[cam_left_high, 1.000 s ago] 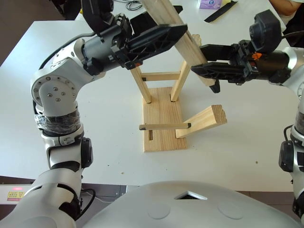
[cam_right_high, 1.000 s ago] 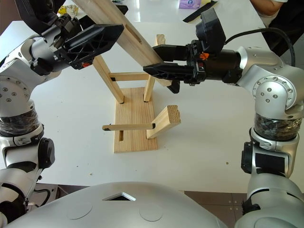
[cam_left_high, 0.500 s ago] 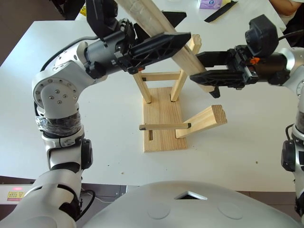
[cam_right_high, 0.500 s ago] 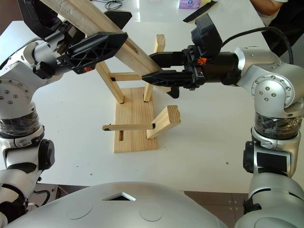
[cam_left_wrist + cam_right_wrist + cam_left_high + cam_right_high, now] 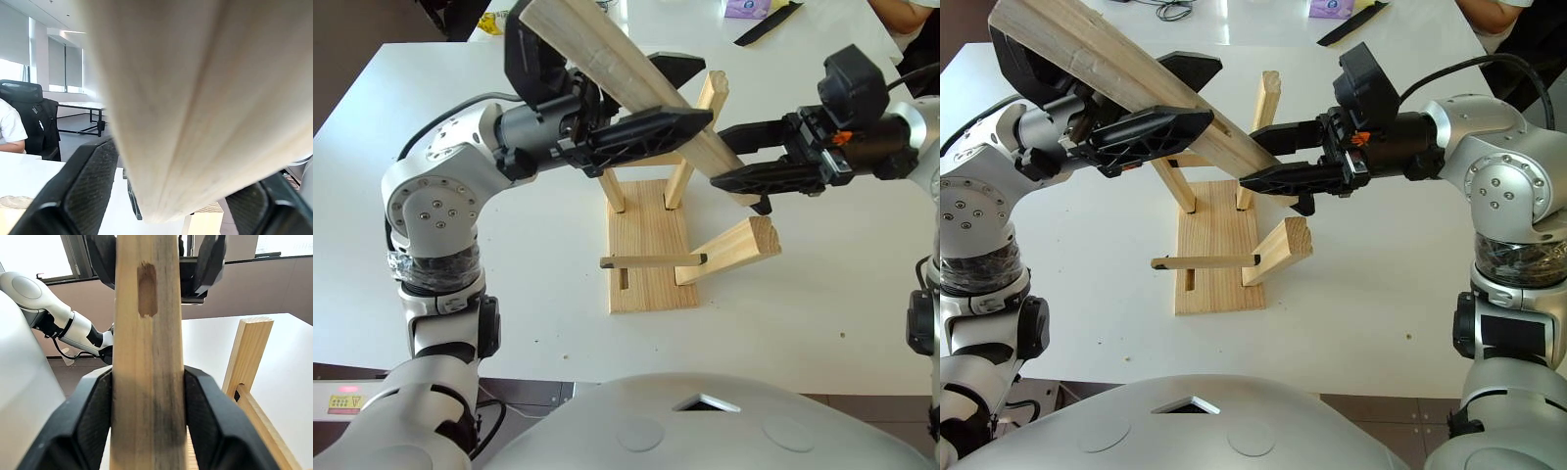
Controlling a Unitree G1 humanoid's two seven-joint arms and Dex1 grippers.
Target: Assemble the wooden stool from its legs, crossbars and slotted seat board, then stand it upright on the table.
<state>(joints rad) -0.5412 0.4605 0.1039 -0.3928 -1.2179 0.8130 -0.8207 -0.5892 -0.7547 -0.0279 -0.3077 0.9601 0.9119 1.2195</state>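
Note:
A long wooden leg with a mortise slot hangs tilted above the table, held at both ends. My left gripper is shut on its upper half, and in the left wrist view the leg sits between the black fingers. My right gripper is shut on its lower end. Below, the slotted seat board lies flat. Two legs joined by a crossbar stand at its far end. Another leg with a thin crossbar stands at the near end.
The white table has open room left, right and in front of the board. A purple pack and a black strip lie at the far edge.
The held leg has tipped flatter and come lower, its upper end swinging down into view on the left. Both grippers moved with it and kept their hold.

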